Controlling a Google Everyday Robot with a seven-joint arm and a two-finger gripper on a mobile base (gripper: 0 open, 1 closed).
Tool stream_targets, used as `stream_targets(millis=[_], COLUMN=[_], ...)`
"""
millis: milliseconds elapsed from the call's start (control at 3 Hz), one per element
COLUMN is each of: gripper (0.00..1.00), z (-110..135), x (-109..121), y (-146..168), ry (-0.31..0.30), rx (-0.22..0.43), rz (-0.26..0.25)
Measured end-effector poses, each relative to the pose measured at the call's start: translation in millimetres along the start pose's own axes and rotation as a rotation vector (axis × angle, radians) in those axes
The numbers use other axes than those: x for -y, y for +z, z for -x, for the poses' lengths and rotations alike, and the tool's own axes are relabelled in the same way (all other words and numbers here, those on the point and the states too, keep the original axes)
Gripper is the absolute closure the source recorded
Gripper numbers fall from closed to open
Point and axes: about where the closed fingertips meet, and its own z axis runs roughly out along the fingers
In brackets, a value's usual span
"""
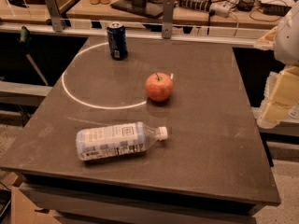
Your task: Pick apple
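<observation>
A red-orange apple (159, 87) sits stem-up near the middle of a dark table (215, 139). Behind it to the left stands a blue soda can (117, 41); in front of it a plastic bottle (119, 140) lies on its side. The gripper (280, 94) hangs well right of the apple; it is open.

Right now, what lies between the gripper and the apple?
Only bare table, per the camera view; the gripper hangs past its right edge, the apple sits mid-table.
</observation>
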Motion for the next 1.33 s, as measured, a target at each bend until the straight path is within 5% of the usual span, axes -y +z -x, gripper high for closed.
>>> stream_targets(millis=[333, 1000, 1333], gripper=[0.0, 0.0, 0.0], z=[0.6, 53.2, 81.6], x=[0.5, 41.8, 60.7], y=[0.8, 66.9, 95.2], ry=[0.001, 0.043, 0.05], rx=[0.004, 0.352, 0.464], rz=[0.0, 0.054, 0.081])
